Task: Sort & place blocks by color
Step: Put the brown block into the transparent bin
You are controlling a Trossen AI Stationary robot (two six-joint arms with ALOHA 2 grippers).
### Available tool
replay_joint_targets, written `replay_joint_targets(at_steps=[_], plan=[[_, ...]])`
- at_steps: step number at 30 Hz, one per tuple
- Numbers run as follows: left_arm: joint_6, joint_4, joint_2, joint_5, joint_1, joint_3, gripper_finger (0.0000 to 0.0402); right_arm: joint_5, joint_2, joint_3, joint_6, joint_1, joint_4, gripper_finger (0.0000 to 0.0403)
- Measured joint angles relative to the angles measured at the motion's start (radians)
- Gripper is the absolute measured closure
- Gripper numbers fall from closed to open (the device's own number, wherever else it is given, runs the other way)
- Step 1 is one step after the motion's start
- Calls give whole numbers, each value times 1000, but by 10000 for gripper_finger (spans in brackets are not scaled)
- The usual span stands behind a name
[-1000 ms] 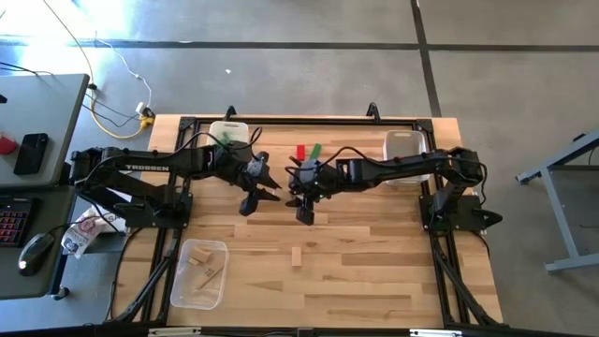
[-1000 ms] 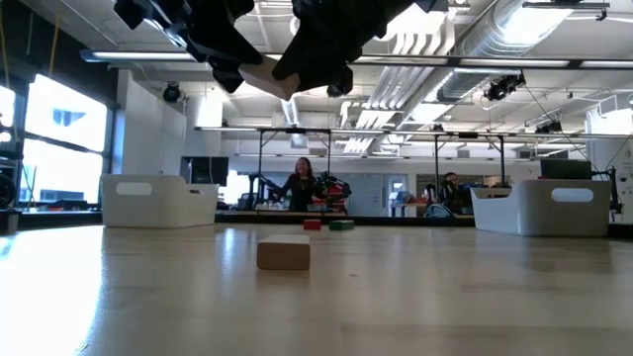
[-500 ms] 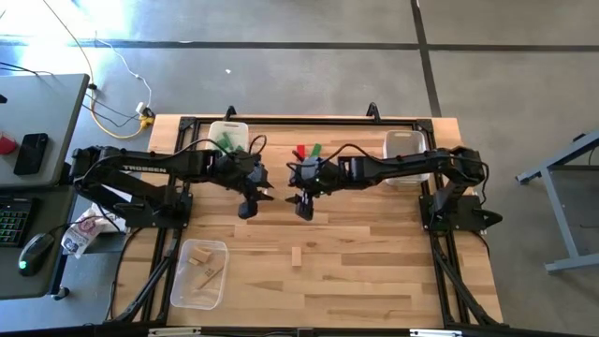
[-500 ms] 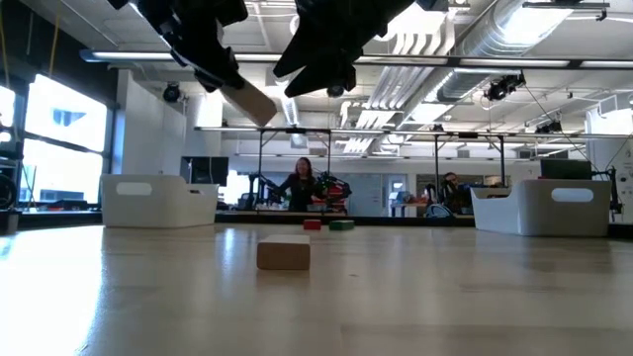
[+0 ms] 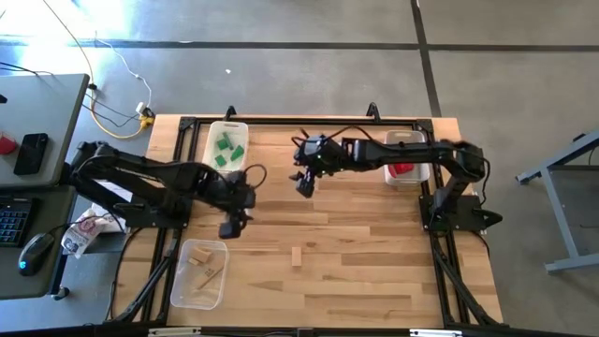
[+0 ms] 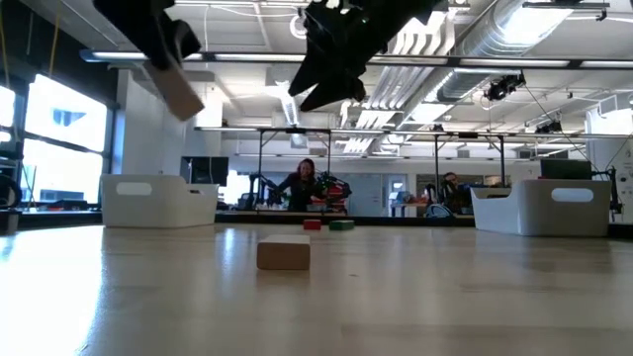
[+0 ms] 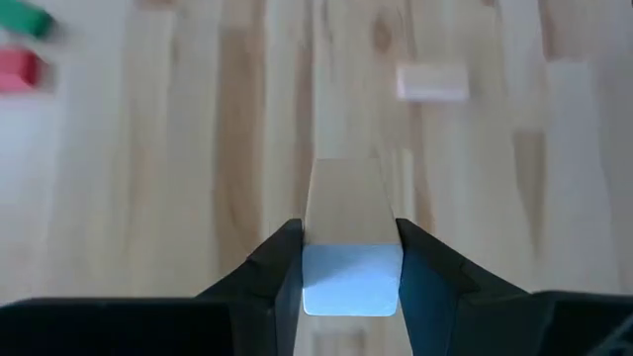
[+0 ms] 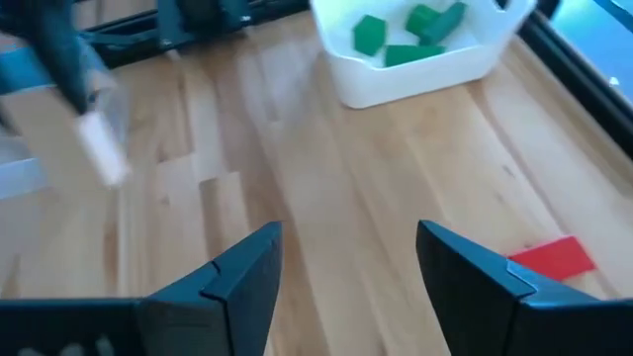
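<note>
high view: left gripper (image 5: 230, 225) sits left of centre, above the clear tray (image 5: 198, 273) at lower left, which has a few natural wood pieces in it. right gripper (image 5: 306, 183) is at upper centre, near the table's far edge. white bin (image 5: 227, 146) at upper left holds green blocks (image 5: 225, 148); second white bin (image 5: 407, 157) at upper right holds something red (image 5: 402, 169). one loose wood block (image 5: 297, 256) lies on the table, lower centre, apart from both grippers.

low view: loose wood block (image 6: 283, 251) sits mid-frame on the tabletop. a red block (image 6: 312, 224) and a green block (image 6: 341, 224) lie side by side farther back, centre. left gripper (image 6: 163, 44) at upper left carries a tan block (image 6: 179, 96) up in the air; right gripper (image 6: 331, 74) hangs at top centre. a person (image 6: 299, 184) shows in the room behind.

left wrist view: left claw is clamped on the tan block (image 7: 348, 235), a finger (image 7: 277, 277) pressing each side. loose wood block (image 7: 431, 82) at upper right, red block (image 7: 17, 69) and green block (image 7: 24, 21) at the upper left edge.

right wrist view: right claw's fingers (image 8: 229, 287) stand spread with nothing between. bin of green blocks (image 8: 410, 49) at top, red block (image 8: 553, 258) at right edge, left arm with its tan block (image 8: 102, 145) at left.
</note>
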Motion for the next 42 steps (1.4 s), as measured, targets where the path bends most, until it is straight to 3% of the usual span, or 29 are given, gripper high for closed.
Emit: replay_joint_targets(at_steps=[8,16,24,38,42], plan=[[-233,-201,0,32,-164,0,295,55,0,0,-1,-74,-3,183],[-474,-203,0,56,-341,-10,295,140,0,0,57,-151,-11,183],[-740,-198,0,57,-480,-85,295,136,0,0,163,-226,-53,183],[-911,-158,0,98,-574,-208,290,136,29,0,196,-249,-85,183],[-979,-155,0,155,-576,-210,285,140,42,0,230,-259,-69,183]])
